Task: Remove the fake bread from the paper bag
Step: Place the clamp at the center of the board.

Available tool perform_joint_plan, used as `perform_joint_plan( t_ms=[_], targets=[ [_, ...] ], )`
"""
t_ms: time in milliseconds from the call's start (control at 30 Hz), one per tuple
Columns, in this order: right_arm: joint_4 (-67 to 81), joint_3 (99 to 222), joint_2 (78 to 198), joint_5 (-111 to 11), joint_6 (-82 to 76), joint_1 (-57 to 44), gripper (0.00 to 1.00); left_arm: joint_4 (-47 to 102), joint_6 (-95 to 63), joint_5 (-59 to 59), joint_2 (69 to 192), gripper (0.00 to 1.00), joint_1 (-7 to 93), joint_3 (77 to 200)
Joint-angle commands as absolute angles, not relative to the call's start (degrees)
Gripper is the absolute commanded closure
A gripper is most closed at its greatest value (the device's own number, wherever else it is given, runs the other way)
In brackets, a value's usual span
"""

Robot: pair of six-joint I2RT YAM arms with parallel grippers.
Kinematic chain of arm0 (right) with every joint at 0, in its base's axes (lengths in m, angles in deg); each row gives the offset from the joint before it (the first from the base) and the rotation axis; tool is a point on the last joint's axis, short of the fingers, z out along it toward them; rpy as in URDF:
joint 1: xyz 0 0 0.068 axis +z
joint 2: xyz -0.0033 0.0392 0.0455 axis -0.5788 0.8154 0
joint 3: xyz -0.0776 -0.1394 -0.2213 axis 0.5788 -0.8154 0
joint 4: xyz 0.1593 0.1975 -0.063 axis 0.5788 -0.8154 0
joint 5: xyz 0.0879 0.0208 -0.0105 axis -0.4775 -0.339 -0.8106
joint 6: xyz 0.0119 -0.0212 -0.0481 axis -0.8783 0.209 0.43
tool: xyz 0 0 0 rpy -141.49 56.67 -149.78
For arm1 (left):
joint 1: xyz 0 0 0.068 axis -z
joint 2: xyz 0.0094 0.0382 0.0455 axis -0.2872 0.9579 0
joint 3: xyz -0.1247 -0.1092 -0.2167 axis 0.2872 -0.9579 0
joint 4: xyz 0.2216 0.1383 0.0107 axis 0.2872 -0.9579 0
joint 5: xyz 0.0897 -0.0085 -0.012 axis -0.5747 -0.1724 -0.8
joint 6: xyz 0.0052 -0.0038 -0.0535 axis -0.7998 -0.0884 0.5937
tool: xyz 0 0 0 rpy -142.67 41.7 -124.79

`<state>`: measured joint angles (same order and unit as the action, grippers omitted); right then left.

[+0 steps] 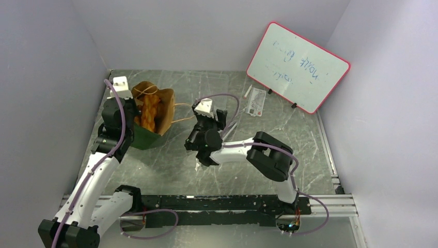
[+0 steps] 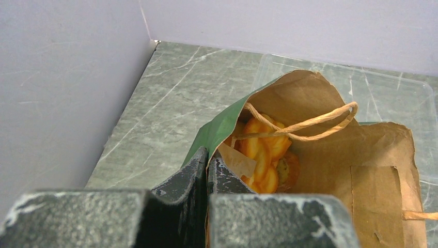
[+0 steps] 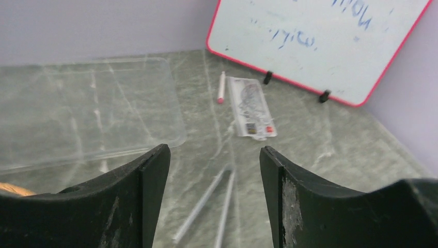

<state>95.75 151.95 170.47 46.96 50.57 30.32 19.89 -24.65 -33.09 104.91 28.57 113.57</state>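
- Right now the paper bag (image 1: 155, 135) (image 2: 217, 129) sits at the far left of the surface (image 1: 170, 170), close to the left wall. It is green outside and brown inside, and its mouth gapes open.
- Fake bread (image 1: 150, 111) (image 2: 263, 152) is all inside the bag: a twisted orange loaf and more orange-tan pieces under it. None lies out on the surface.
- A tan cord handle (image 2: 310, 124) loops across the bag's mouth above the bread.
- Left pincer (image 1: 135, 121) (image 2: 210, 160) is pressed together on the bag's near-left rim, with the green wall pinched between its fingers.
- Right pincer (image 1: 218, 116) (image 3: 214, 152) is spread wide with nothing between the fingers. It hangs mid-surface, well apart from the bag on its left, and points toward the far right corner.
- Metal tongs (image 1: 231, 128) (image 3: 212, 206) lie on the surface just under the right pincer.
- A clear plastic tray (image 3: 175, 119) (image 2: 361, 88) lies flat near the far edge, beyond the bag.
- A red-framed whiteboard (image 1: 297, 67) (image 3: 310, 36) leans in the far right corner; its blue scribbles are unreadable.
- A small printed packet (image 1: 256, 101) (image 3: 251, 108) and a pen (image 1: 247, 93) (image 3: 221, 87) lie side by side just in front of the whiteboard.
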Motion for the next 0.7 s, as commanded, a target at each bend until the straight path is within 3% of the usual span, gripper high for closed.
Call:
perform_joint_plan(
  t_ms=[0, 100, 200, 300, 367, 400, 467, 600, 667],
  targets=[
    [111.9, 153.7, 171.2, 44.3, 77.1, 30.3, 0.32, 24.6, -25.3, -31.3, 104.6, 0.93, 28.4, 115.4],
    [111.8, 148.9, 169.1, 40.4, 89.1, 30.5, 0.32, 22.6, -24.6, -29.9, 105.5, 0.93, 28.3, 117.7],
    [102.2, 142.0, 163.6, 38.6, 83.7, 30.5, 0.35, 20.4, -23.8, -28.2, 106.9, 0.93, 28.3, 120.2],
    [59.5, 143.3, 156.6, 33.3, 52.0, 30.5, 0.35, 18.9, -23.3, -27.6, 107.7, 0.93, 28.2, 121.5],
    [19.8, 154.5, 154.9, 23.4, 22.7, 29.5, 0.39, 18.5, -23.5, -27.8, 107.2, 0.93, 28.2, 121.6],
    [10.9, 158.7, 154.9, 19.0, 16.1, 28.4, 0.42, 18.2, -23.6, -28.0, 106.9, 0.93, 28.2, 121.6],
    [7.4, 162.3, 155.3, 12.6, 16.8, 27.4, 0.44, 17.4, -24.0, -28.2, 106.3, 0.93, 28.1, 121.8],
    [-15.8, 173.1, 159.6, -7.2, 14.7, 22.7, 0.38, 15.3, -24.4, -27.4, 105.4, 0.93, 28.0, 122.8],
    [-17.2, 171.1, 158.8, -14.6, 15.4, 20.5, 0.36, 14.2, -24.2, -26.8, 105.4, 0.93, 27.9, 123.4]
  ],
)
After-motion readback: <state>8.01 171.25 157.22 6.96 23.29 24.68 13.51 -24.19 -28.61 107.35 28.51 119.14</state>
